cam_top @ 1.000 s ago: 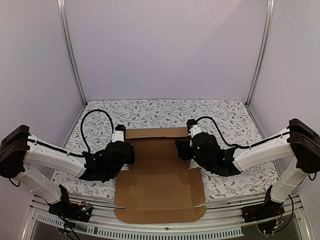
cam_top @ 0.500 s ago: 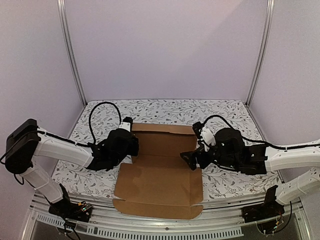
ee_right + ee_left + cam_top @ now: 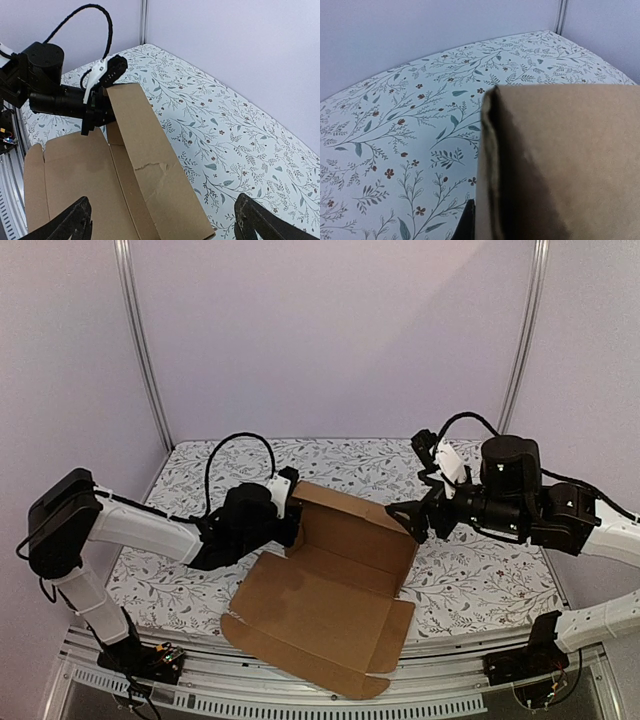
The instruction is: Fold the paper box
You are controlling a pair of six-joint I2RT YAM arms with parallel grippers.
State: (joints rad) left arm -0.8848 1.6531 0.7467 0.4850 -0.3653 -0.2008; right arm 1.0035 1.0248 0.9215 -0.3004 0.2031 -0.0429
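The paper box (image 3: 320, 610) is a partly folded brown cardboard box lying skewed on the table, its near corner reaching over the front edge. Its far panel (image 3: 352, 530) stands tilted up. My left gripper (image 3: 291, 508) is shut on that panel's left end. In the left wrist view the cardboard panel (image 3: 560, 165) fills the right side, with one dark fingertip (image 3: 468, 222) against its edge. My right gripper (image 3: 417, 486) hangs open above the panel's right end, touching nothing. In the right wrist view its wide fingers (image 3: 67, 225) straddle the raised panel (image 3: 150, 150), and the left gripper (image 3: 102, 90) shows beyond.
A floral cloth (image 3: 470, 570) covers the table. Purple walls and aluminium posts (image 3: 145, 350) close the back and sides. A metal rail (image 3: 150, 680) runs along the front edge, with both arm bases there.
The left gripper has carried the far panel back and to the right, skewing the box. The right gripper opened wide and rose away to the right.
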